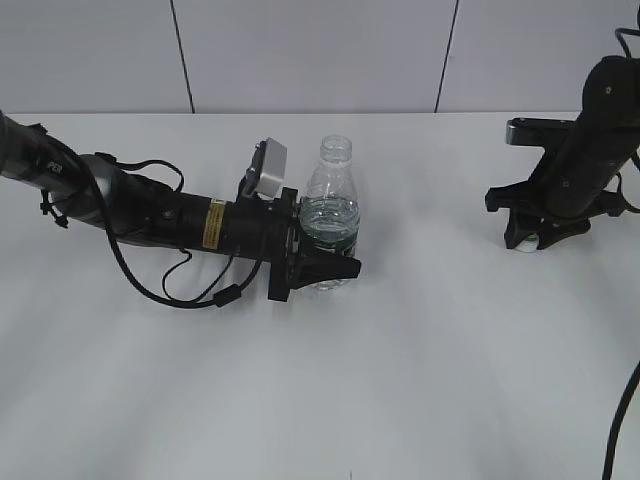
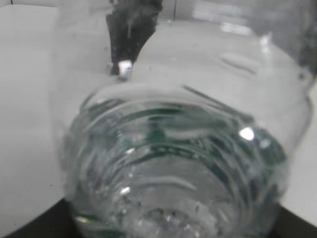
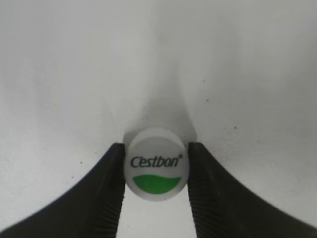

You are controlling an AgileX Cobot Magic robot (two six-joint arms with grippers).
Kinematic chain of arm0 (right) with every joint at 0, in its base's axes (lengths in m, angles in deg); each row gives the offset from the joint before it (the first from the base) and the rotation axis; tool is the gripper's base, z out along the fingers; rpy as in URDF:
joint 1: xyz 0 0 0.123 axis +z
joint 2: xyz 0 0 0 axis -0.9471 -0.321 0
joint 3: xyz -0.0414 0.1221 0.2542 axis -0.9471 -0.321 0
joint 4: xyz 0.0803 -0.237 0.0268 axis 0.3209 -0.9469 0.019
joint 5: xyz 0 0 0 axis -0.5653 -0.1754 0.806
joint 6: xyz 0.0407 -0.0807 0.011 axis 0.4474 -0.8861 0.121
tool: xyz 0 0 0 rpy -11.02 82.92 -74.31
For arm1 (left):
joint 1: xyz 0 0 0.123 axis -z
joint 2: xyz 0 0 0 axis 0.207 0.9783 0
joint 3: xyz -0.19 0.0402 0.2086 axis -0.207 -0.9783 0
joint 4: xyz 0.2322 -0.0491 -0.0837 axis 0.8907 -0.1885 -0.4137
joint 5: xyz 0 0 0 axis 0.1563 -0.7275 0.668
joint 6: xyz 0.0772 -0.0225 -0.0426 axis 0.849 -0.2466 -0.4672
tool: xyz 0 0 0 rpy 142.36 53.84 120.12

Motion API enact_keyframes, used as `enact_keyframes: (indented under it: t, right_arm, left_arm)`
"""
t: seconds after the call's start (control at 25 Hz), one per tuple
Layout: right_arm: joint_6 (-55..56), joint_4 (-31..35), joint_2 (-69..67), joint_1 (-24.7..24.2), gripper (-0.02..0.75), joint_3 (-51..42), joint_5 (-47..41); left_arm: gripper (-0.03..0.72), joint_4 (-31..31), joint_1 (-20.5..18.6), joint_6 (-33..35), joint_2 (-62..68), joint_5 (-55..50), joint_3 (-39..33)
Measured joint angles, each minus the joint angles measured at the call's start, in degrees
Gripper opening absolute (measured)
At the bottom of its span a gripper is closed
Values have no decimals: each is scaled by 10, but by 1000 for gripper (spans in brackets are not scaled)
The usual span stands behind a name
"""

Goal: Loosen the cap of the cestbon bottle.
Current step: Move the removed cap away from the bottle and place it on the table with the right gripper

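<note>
The cestbon bottle [image 1: 331,205] stands upright on the white table, clear with a dark green label band, its neck open with no cap on it. My left gripper [image 1: 325,262] is shut on its lower body. The bottle fills the left wrist view [image 2: 173,163], where the jaws show at the bottom corners. The white cap [image 3: 157,163] with the green logo sits between the fingers of my right gripper [image 3: 156,171], which is shut on it just above the table. In the exterior view the right gripper [image 1: 530,238] is at the far right, the cap [image 1: 526,243] showing as a white spot.
The white table [image 1: 400,380] runs to a pale panelled wall at the back. A black cable hangs at the right edge [image 1: 620,420]. The left arm's cables loop on the table [image 1: 180,285].
</note>
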Motion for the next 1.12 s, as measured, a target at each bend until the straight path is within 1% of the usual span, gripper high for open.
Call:
enact_keyframes:
  t: [0.8, 0.92, 1.12]
  right_arm:
    - [9, -1, 0, 0, 295, 0, -2]
    - [9, -1, 0, 0, 329, 0, -3]
    - [17, 0, 0, 0, 455, 0, -3]
  left_arm:
    - [409, 3, 0, 1, 0, 1, 0]
    - [409, 3, 0, 1, 0, 1, 0]
    - [409, 3, 0, 1, 0, 1, 0]
